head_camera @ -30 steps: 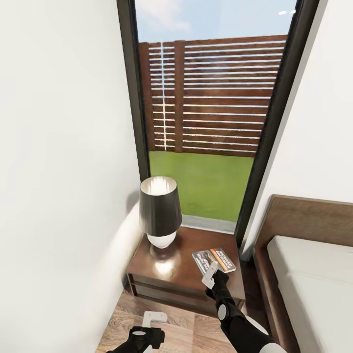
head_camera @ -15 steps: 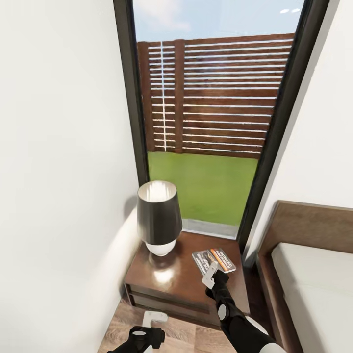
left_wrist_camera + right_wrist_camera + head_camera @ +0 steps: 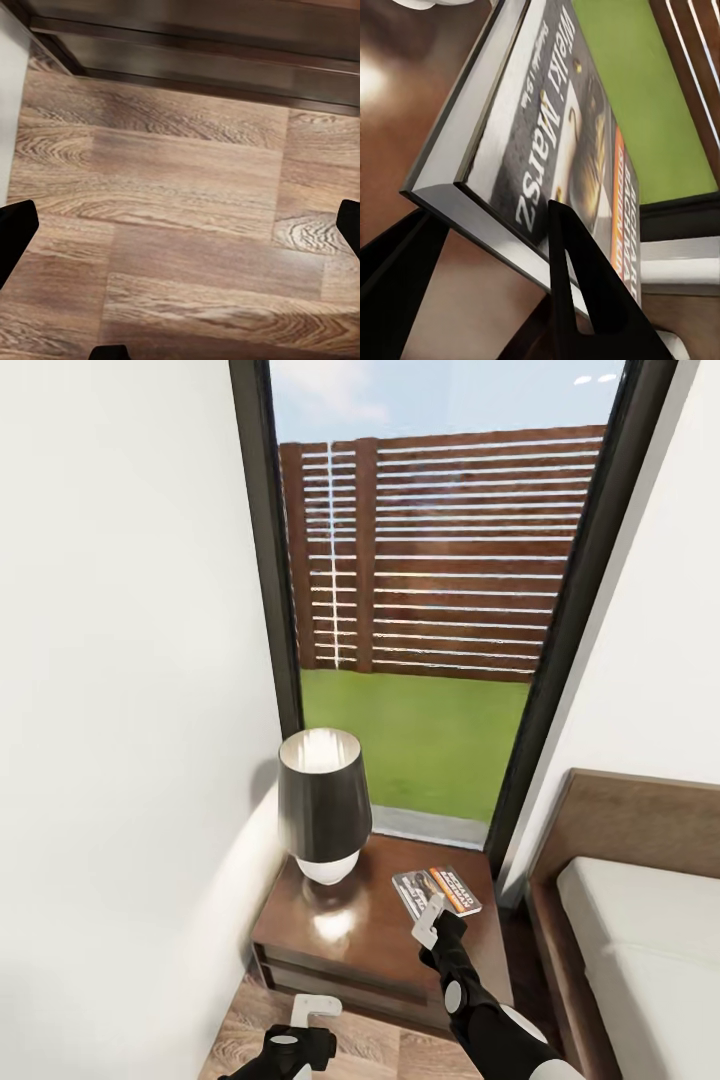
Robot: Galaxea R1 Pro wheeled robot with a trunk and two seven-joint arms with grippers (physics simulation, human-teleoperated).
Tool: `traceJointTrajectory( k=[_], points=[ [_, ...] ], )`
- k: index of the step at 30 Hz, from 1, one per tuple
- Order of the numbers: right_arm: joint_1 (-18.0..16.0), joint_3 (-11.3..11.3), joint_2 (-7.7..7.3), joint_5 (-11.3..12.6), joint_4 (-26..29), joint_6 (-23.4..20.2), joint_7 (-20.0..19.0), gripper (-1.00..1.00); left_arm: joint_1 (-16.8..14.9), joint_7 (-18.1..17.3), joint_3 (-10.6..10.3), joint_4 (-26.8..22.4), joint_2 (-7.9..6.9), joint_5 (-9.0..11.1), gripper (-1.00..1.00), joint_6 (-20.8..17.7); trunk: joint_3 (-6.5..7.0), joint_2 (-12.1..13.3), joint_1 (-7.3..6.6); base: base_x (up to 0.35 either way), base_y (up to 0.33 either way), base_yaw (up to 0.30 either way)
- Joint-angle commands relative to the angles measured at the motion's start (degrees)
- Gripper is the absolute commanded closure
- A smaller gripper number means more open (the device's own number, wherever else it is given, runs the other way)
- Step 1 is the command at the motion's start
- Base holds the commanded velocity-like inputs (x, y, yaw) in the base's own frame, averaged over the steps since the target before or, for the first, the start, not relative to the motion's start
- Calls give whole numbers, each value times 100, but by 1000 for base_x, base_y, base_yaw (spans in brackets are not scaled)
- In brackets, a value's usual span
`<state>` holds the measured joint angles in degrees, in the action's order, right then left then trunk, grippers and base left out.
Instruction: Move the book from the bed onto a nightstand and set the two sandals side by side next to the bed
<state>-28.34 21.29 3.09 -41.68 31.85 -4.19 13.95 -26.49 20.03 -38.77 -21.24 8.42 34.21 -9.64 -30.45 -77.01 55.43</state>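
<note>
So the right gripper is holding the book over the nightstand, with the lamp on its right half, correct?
Not quite: the lamp stands on the nightstand's left half, as the head view shows. The right gripper does hold the book over the nightstand.

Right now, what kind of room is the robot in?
Most likely a bedroom: a bed with a wooden headboard, a nightstand beside it holding a lamp, and a tall window.

The book (image 3: 436,891) is held over the nightstand (image 3: 350,935), lamp (image 3: 322,805) to its left, bed (image 3: 640,920) off right, window (image 3: 430,590) behind.
</note>
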Motion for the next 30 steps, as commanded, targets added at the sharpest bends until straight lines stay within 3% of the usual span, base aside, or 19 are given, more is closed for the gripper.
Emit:
traceJointTrajectory(
  k=[1, 30],
  points=[
    [-5, 24, -2, -60, -1, -42, 39, 100, -5, 46, -50, -12, -5, 36, -100, -22, -24, -45, 22, 0, 0, 0],
    [-5, 19, -2, -69, -3, -48, 17, 100, -5, 45, -52, -12, 2, 33, -100, -12, -545, -1208, 659, 0, 0, 0]
  ],
)
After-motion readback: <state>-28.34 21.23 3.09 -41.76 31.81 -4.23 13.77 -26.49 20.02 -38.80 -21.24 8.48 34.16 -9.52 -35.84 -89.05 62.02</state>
